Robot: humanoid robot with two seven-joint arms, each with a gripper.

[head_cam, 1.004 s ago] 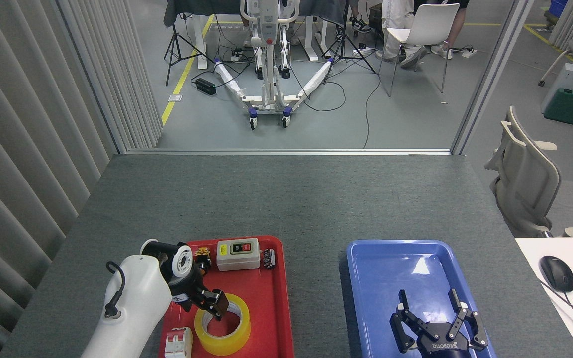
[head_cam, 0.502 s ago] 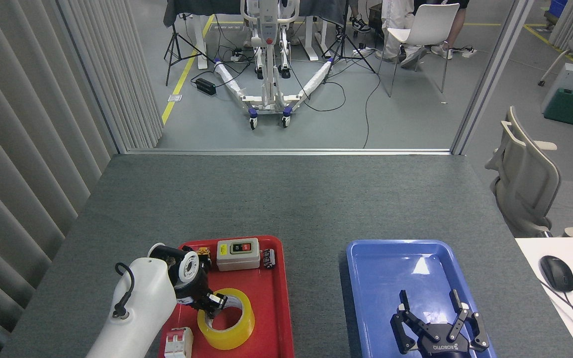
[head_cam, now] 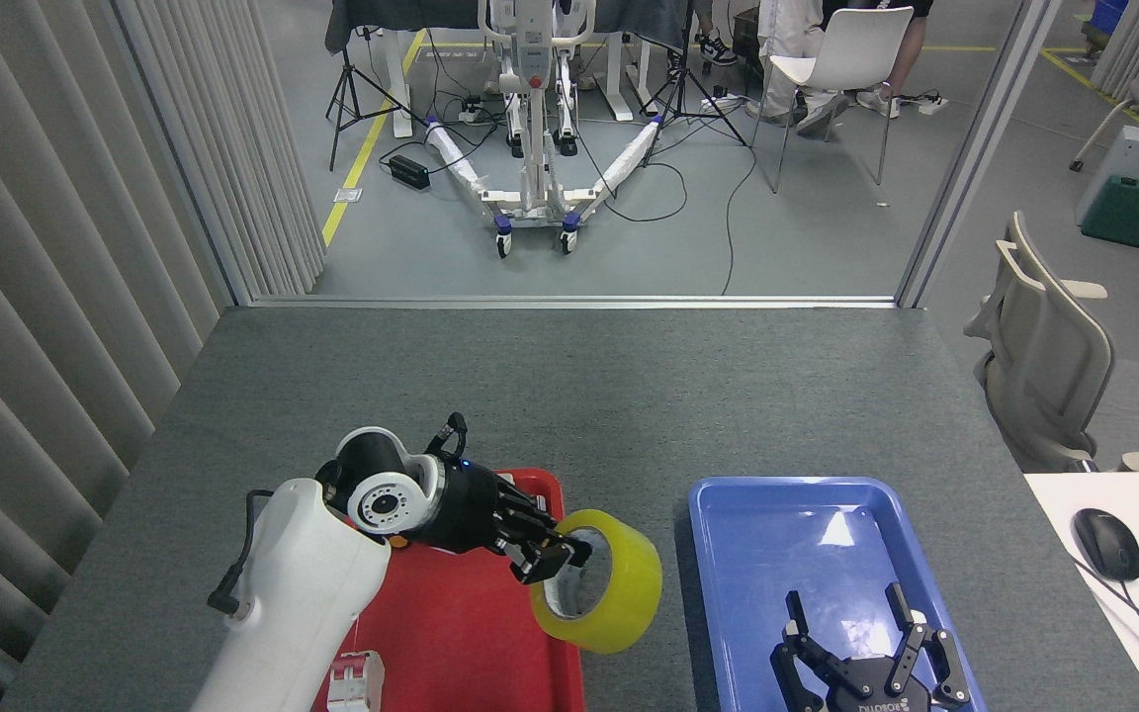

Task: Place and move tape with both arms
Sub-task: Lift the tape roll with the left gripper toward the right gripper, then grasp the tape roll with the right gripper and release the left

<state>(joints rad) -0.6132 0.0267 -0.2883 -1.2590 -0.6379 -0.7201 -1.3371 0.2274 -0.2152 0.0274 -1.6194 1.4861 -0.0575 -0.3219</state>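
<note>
Lifted out of the red tray (head_cam: 451, 643) since the earlier frame, the tape (head_cam: 597, 580) is now hanging tilted over the tray's right edge, between the red tray and the blue tray (head_cam: 728, 554), with the left arm swung up and to the right. Left end effector (head_cam: 548, 556) is gripping the tape, fingers closed on the roll's rim through the core. Right end effector (head_cam: 866, 633) is hovering over the blue tray on the grey table (head_cam: 569, 396), fingers spread and holding nothing.

Bright, even overhead light; a white glare patch sits on the blue tray (head_cam: 728, 514) toward its far edge. Shadows are soft, focus sharp throughout.
</note>
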